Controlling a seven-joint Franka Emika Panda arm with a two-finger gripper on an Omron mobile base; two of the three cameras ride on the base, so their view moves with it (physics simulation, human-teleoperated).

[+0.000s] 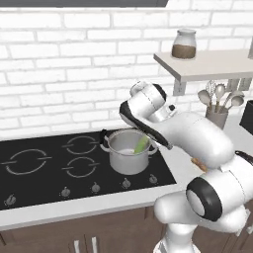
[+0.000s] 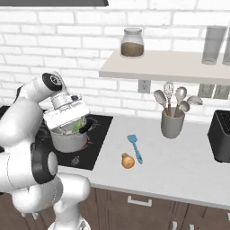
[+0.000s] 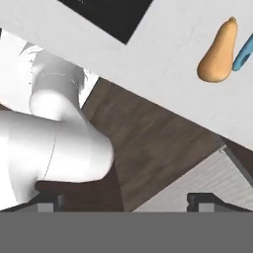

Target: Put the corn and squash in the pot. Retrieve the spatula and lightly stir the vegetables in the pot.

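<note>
The silver pot (image 1: 123, 158) stands on the cooktop's right front burner, and a green corn piece (image 1: 142, 144) leans inside it. Just above the pot (image 2: 67, 141) hangs my white hand, tilted back toward the robot's base. My gripper (image 3: 126, 200) is open, its fingertips far apart with nothing between them. The orange squash (image 2: 128, 161) lies on the white counter to the right of the cooktop. In the hand view the squash (image 3: 217, 49) is at the upper right. The teal spatula (image 2: 134, 148) lies right beside it, blade toward the wall.
A grey utensil cup (image 2: 172, 123) with spoons and a whisk stands at the back of the counter, and a dark toaster (image 2: 220, 134) is at the far right. A shelf (image 2: 179, 67) with a jar (image 2: 132, 42) hangs above. The black cooktop (image 1: 44, 163) stretches left of the pot.
</note>
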